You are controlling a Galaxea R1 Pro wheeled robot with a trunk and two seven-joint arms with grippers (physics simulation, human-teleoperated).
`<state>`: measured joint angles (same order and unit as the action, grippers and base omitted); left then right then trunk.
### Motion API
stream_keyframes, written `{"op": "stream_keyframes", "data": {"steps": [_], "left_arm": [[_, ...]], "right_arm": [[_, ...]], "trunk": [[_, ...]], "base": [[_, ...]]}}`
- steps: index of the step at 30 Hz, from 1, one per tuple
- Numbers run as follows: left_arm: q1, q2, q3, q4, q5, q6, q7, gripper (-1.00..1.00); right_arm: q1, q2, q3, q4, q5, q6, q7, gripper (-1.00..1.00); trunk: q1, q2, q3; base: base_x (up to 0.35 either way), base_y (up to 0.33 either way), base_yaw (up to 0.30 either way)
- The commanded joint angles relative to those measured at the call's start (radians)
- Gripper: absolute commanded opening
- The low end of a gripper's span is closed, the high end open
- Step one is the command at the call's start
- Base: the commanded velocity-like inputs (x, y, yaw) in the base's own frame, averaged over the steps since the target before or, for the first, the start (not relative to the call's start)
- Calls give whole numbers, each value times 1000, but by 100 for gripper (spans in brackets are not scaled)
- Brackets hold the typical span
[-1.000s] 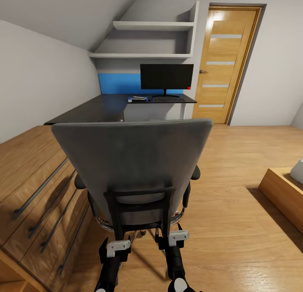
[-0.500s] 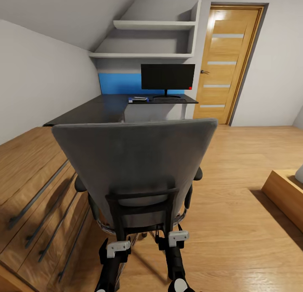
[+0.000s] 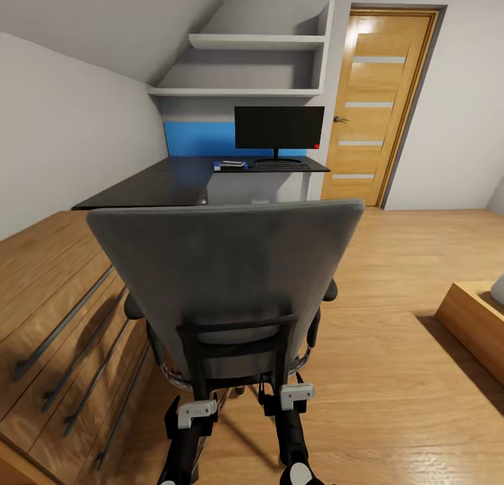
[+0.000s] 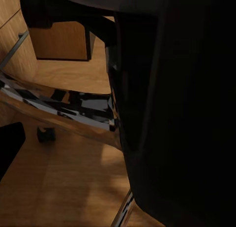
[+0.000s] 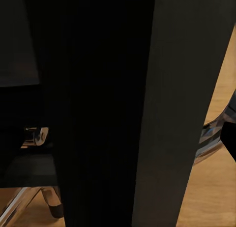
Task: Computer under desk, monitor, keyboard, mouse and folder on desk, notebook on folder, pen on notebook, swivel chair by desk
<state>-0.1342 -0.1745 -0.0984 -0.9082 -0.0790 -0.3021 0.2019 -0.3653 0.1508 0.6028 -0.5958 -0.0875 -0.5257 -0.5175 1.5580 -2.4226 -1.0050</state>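
The grey-backed swivel chair (image 3: 224, 289) has edged slightly nearer the black-topped L-shaped bench (image 3: 168, 180), both pincers at its black back frame, their grip impossible to tell, so positioning continues.

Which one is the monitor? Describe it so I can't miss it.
Find the wooden door in the far wall; the black-topped desk stands just left of it. The monitor stands upright on its far end: a wide black screen, red dot at a lower corner.

Swivel chair (image 3: 224, 275) back hides seat.
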Motion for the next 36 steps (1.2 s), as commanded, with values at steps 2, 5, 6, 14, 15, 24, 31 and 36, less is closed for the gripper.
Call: {"op": "stream_keyframes", "data": {"steps": [2, 5, 6, 14, 15, 24, 31, 36], "left_arm": [[-1, 0, -1, 0, -8, -2, 8, 100], [0, 0, -1, 0, -8, -2, 8, 100], [0, 0, -1, 0, -8, -2, 8, 100], [1, 0, -1, 0, -8, -2, 8, 100], [1, 0, -1, 1, -8, -2, 8, 100], [1, 0, -3, 1, -9, -2, 8, 100], [1, 0, -3, 1, -8, -2, 8, 100], [1, 0, -3, 1, -8, -2, 7, 100]], "right_arm": [[-1, -1, 7, 1, -9, -5, -6, 100], [-1, -1, 7, 1, -9, -5, -6, 100], [-1, -1, 7, 0, -9, -5, -6, 100], [-1, -2, 6, 1, -9, -5, -6, 100], [-1, -2, 6, 1, -9, -5, -6, 100], [-1, -2, 6, 0, -9, -5, -6, 100], [-1, -2, 6, 0, -9, -5, -6, 100], [-1, -2, 6, 1, -9, -5, -6, 100]], "trunk": [[0, 0, -1], [0, 0, -1], [0, 0, -1], [0, 0, -1], [0, 0, -1], [0, 0, -1], [0, 0, -1], [0, 0, -1]], "base": [[30, -10, 0], [75, -79, 0], [100, -151, 0], [111, -228, 0], [112, -225, 0], [38, -146, 0], [1, -78, 0], [35, 59, 0]]}}
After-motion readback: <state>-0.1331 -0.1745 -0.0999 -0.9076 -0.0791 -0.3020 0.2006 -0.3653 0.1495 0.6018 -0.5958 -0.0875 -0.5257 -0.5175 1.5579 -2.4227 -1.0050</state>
